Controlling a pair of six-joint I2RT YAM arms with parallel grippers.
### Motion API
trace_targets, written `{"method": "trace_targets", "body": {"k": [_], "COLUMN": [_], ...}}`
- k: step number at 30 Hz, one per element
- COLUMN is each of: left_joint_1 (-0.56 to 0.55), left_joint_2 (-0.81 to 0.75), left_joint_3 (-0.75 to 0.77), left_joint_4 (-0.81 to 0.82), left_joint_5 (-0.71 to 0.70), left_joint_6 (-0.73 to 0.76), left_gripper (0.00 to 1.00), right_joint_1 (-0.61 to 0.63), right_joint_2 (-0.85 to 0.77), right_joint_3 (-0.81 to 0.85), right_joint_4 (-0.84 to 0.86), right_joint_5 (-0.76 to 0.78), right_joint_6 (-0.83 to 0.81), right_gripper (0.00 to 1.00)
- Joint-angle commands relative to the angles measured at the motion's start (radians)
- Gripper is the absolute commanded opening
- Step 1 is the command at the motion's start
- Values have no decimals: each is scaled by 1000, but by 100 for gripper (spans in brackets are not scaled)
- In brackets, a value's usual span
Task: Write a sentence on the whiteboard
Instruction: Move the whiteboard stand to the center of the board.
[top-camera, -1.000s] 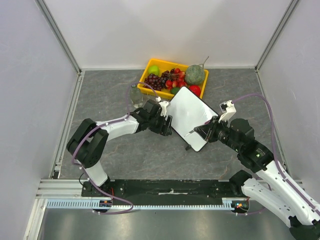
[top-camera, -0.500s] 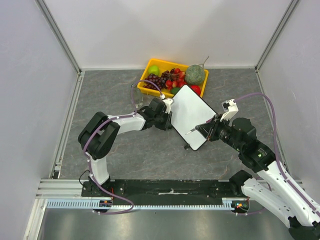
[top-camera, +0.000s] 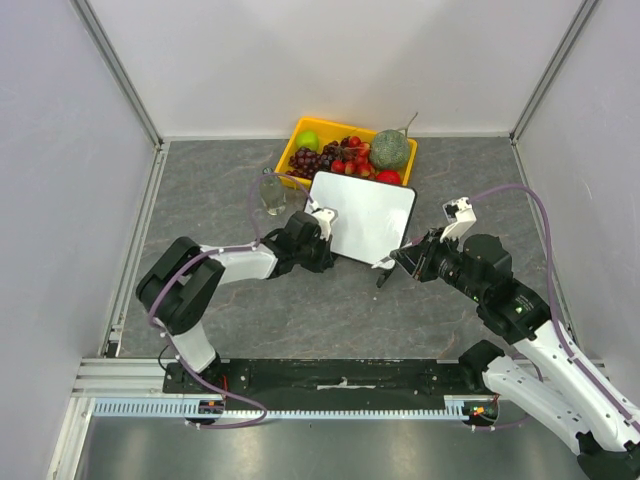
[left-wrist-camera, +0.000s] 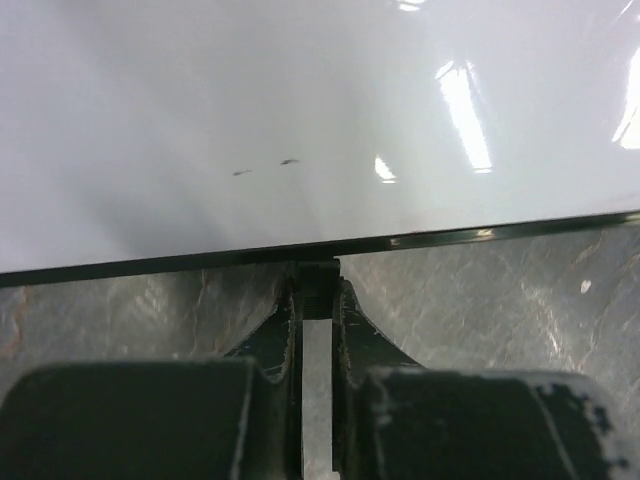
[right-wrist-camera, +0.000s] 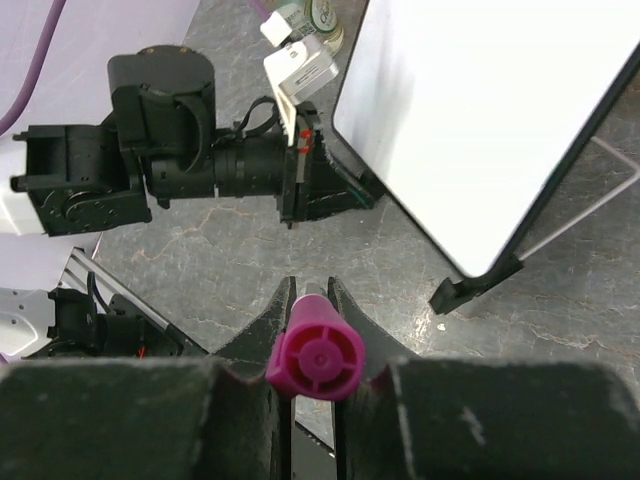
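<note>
The whiteboard (top-camera: 365, 212) stands tilted in front of the tray, glossy white with a thin black rim. My left gripper (top-camera: 322, 242) is shut on the board's lower left edge. In the left wrist view the jaws (left-wrist-camera: 318, 288) pinch a small black foot under the rim, and the whiteboard (left-wrist-camera: 320, 120) fills the view above. No sentence is in view on its face, only two tiny dark specks (left-wrist-camera: 265, 167). My right gripper (right-wrist-camera: 312, 300) is shut on a magenta marker (right-wrist-camera: 318, 355). It hovers just off the board's lower right corner (top-camera: 400, 258).
A yellow tray (top-camera: 296, 136) of grapes, berries and other fruit sits right behind the board. A small glass jar (top-camera: 271, 192) stands left of it. One black board foot (right-wrist-camera: 475, 290) rests on the grey table. Walls close in on three sides.
The left gripper went from open to shut on the board's edge. The board swung from a diagonal pose to nearly level across the view. The right arm barely moved.
</note>
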Motion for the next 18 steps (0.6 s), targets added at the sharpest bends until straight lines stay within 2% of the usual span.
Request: {"method": "trace_targets", "body": {"k": [1,10,18], "left_joint_1": [-15,-99,-211], "left_joint_2": [-100,-244,-267], "left_joint_3": [-94,-209,-236], "left_joint_4": [-40,-132,-215], "left_joint_5": [-58,-205,-317], "left_joint_6": [-75,-187,-343], "left_gripper": [2,2,2], "right_joint_1": [-3,-3,-3], "right_joint_2": [-6,-23,-27], "right_joint_3": [39,28,17], "right_joint_4": [-4,-4,-5], "right_joint_5": [-12,-16,-16], "right_joint_6": [-12,-6,-6], "right_gripper": [0,0,0]}}
